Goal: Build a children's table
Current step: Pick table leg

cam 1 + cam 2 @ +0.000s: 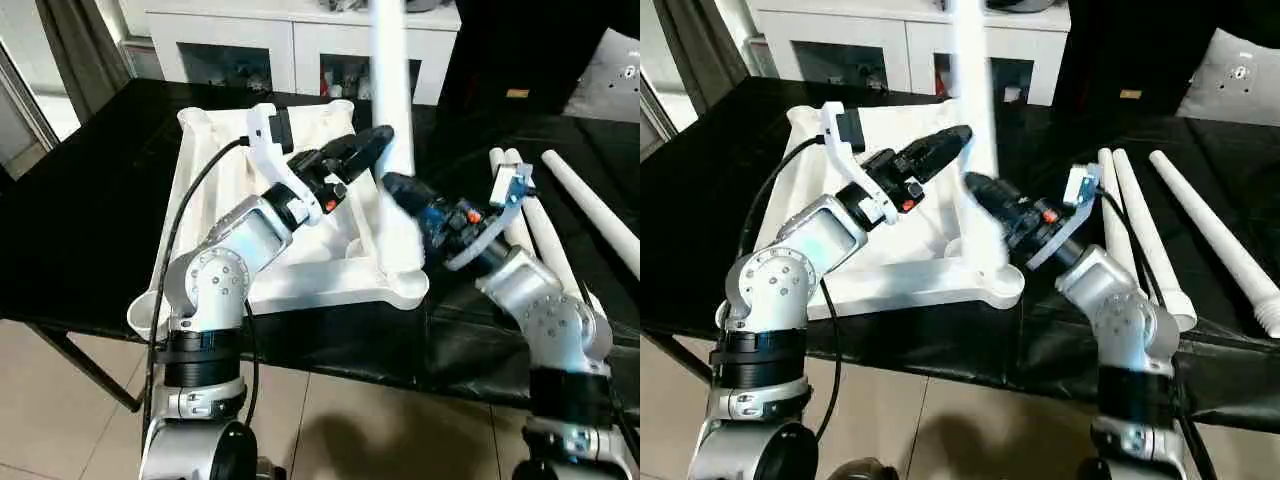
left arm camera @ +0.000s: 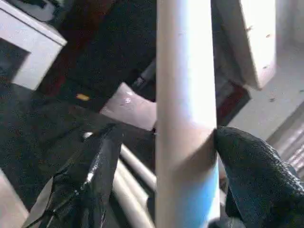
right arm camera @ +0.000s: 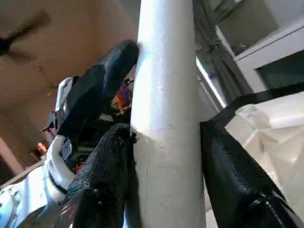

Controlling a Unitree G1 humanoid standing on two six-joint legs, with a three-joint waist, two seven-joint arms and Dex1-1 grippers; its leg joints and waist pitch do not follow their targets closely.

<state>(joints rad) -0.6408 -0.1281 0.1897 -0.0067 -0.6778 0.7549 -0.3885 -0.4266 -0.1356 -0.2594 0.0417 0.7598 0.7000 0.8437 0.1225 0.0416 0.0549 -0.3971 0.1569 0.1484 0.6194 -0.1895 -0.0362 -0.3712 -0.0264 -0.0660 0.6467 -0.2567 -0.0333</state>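
Black worktop [image 1: 90, 210] in a room with a white cabinet [image 1: 300, 45] with glass doors behind it and tiled floor below. Tabletop [image 1: 225, 190] lies upside down on the worktop, ribbed underside up, rounded sockets at the corners. One leg [image 1: 392, 85] stands upright at the near right corner of the tabletop, blurred, its top running out of frame. Right gripper [image 3: 166, 137] is clamped on this leg low down, both black fingers [image 3: 228, 161] pressed against its sides in the right wrist view. Left gripper [image 2: 164, 156] sits at the same leg from the other side, a little higher; its fingers [image 2: 95, 171] stand wide, one finger apart from the leg with a clear gap, the other finger right at the leg's edge, contact hard to tell. In the head views both grippers meet around the leg above the tabletop's right edge. Three spare legs [image 1: 1140, 225] lie on the worktop to the right of the tabletop, two side by side and touching, the third [image 1: 1215, 235] apart, further right.
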